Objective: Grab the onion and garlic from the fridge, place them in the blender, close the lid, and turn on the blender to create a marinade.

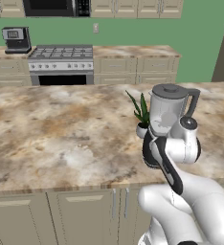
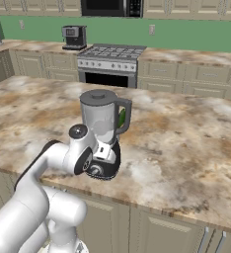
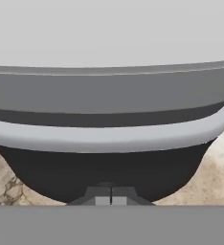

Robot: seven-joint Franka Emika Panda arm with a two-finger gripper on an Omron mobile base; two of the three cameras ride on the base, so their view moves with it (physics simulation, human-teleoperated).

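Marble-patterned counter (image 1: pixel 61 139) carried the blender (image 2: pixel 103 133), which stood near its front edge with the lid (image 1: pixel 169 90) already seated on the jar. Whether the onion and garlic lay inside the jar could not be told through its cloudy wall. The gripper (image 3: pixel 111 199) had its fingers pressed together, holding nothing, directly against the black base (image 3: pixel 104 174) at knob height. Judged from this, loading and closing were complete; only switching the blender on remained.
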